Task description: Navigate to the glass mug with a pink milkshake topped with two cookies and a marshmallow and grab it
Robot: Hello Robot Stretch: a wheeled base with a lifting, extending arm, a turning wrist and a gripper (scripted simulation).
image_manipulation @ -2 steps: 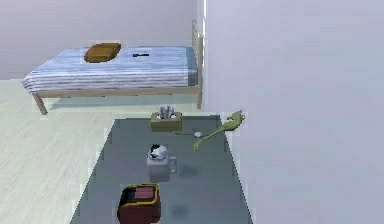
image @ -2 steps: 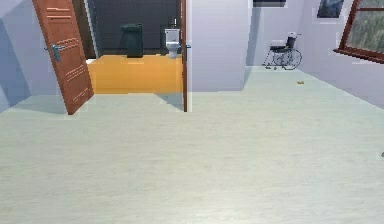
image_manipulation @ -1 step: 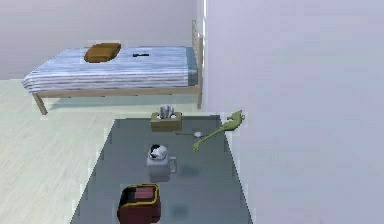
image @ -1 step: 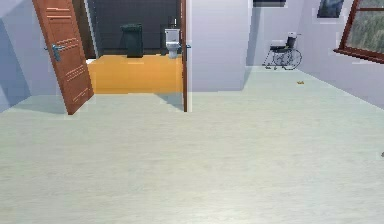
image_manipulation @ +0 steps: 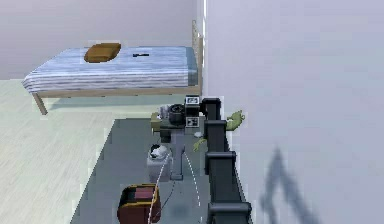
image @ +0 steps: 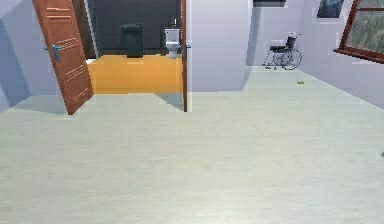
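Note:
In the arm side view the dark arm bar [image_manipulation: 225,175] rises from the bottom edge over a dark grey surface [image_manipulation: 110,170]. At its far end sit the white marker squares [image_manipulation: 190,122], with my gripper [image_manipulation: 163,120] just left of them. Small things lie on the surface at and below the gripper: a pale blob [image_manipulation: 158,155], a thin wire-like stand [image_manipulation: 180,165] and a brown basket-like object [image_manipulation: 140,200]. I cannot tell whether the gripper holds anything. None of these blobs reads clearly as a glass mug.
A bed [image_manipulation: 115,68] with blue striped bedding and a brown item [image_manipulation: 102,52] stands beyond the dark surface; a white wall [image_manipulation: 300,100] runs beside the arm. Ahead, an open wooden door [image: 65,55] leads to an orange-floored bathroom [image: 135,72]. A wheelchair [image: 284,52] stands far right.

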